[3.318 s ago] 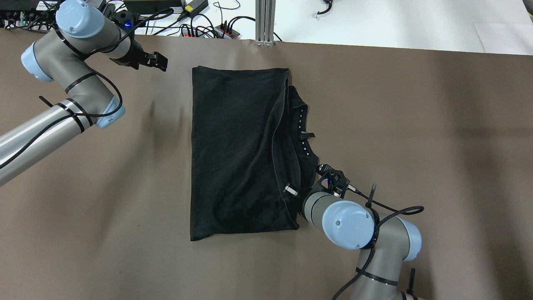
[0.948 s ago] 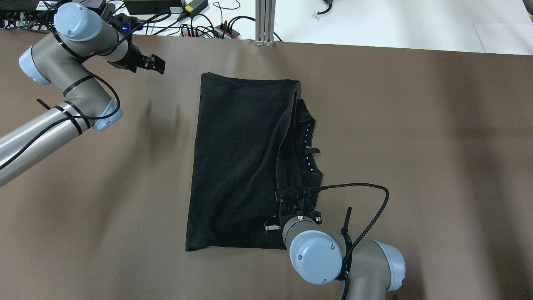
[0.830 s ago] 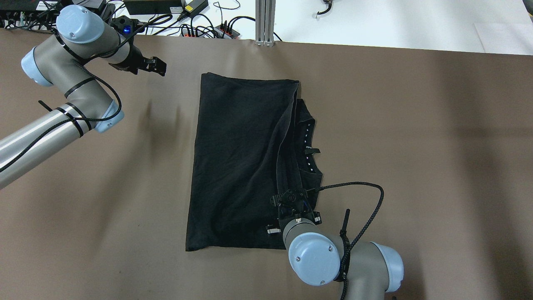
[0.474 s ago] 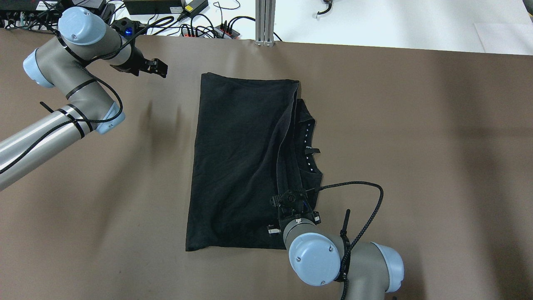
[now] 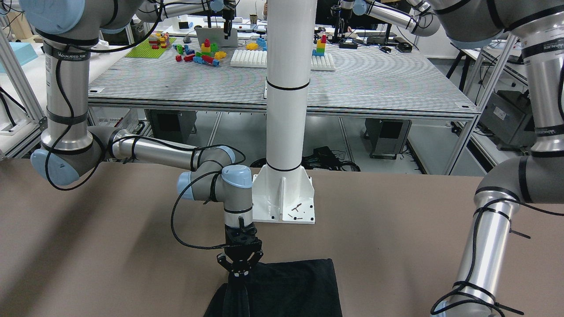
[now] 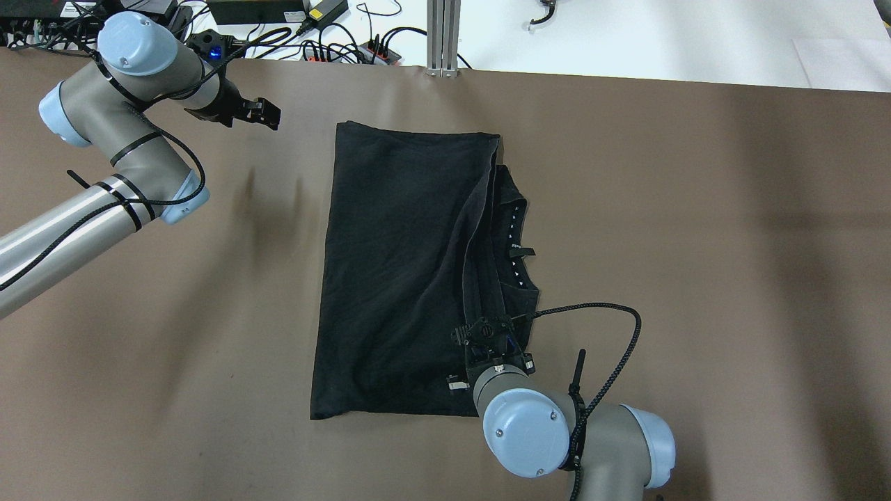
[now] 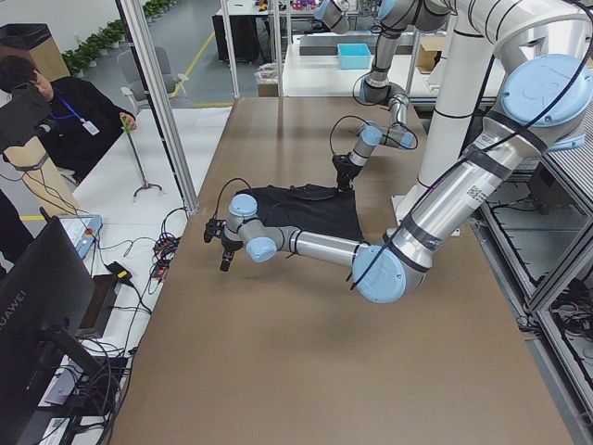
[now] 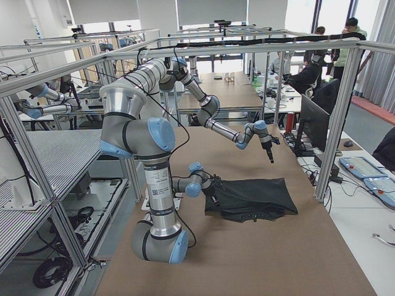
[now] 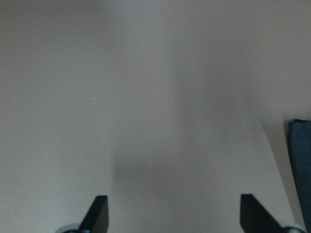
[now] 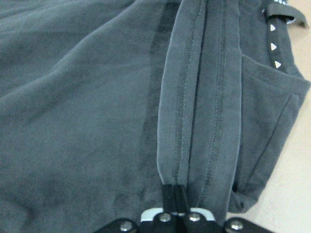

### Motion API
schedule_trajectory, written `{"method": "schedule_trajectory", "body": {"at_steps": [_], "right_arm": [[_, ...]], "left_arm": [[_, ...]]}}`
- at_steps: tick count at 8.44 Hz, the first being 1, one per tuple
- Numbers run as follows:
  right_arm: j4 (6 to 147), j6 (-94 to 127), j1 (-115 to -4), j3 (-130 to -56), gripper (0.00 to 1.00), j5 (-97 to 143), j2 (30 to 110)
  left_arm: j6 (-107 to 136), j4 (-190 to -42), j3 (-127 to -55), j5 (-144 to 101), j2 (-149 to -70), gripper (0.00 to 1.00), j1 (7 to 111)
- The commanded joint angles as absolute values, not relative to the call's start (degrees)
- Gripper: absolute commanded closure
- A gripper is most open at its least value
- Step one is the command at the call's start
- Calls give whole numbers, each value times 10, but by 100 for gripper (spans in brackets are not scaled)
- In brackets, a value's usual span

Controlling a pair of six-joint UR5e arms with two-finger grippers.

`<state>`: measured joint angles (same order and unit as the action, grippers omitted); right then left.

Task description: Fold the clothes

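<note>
The plain black thin fabric garment (image 6: 397, 264) lies on the brown table (image 6: 696, 243), folded into a long rectangle; I judge the crosswise folds remain. My right gripper (image 5: 240, 269) pinches its hem at my end, and my left gripper (image 6: 268, 115) hovers with fingers spread beside the far corner.

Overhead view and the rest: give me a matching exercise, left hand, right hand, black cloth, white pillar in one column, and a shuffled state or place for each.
1 left hand
2 right hand
3 black cloth
4 white pillar

a lies folded on the table
b open above bare table
c stands upright, bolted down
d shut on a hemmed edge

Pairs: 1-b, 2-d, 3-a, 4-c
</note>
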<state>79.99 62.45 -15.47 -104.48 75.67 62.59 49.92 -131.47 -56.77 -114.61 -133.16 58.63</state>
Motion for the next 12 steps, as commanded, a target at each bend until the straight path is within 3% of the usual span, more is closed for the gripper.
{"method": "schedule_trajectory", "body": {"at_steps": [1, 4, 8, 9, 10, 11, 12], "right_arm": [[798, 629, -157, -1053, 100, 757, 635], [796, 657, -153, -1120, 100, 758, 702], [794, 737, -122, -1120, 100, 758, 715], [792, 739, -124, -1123, 79, 758, 712], [780, 739, -132, -1130, 29, 758, 712], [775, 741, -149, -1141, 8, 762, 709], [769, 757, -171, -1147, 7, 767, 706]], "left_arm": [[499, -1315, -568, -1146, -1332, 5, 586], [499, -1315, -568, -1146, -1332, 5, 586], [499, -1315, -568, -1145, -1332, 5, 586], [500, -1315, -568, -1146, -1332, 5, 586], [500, -1315, -569, -1146, -1332, 5, 586], [501, -1315, -570, -1146, -1332, 5, 586], [502, -1314, -585, -1150, -1332, 5, 586]]}}
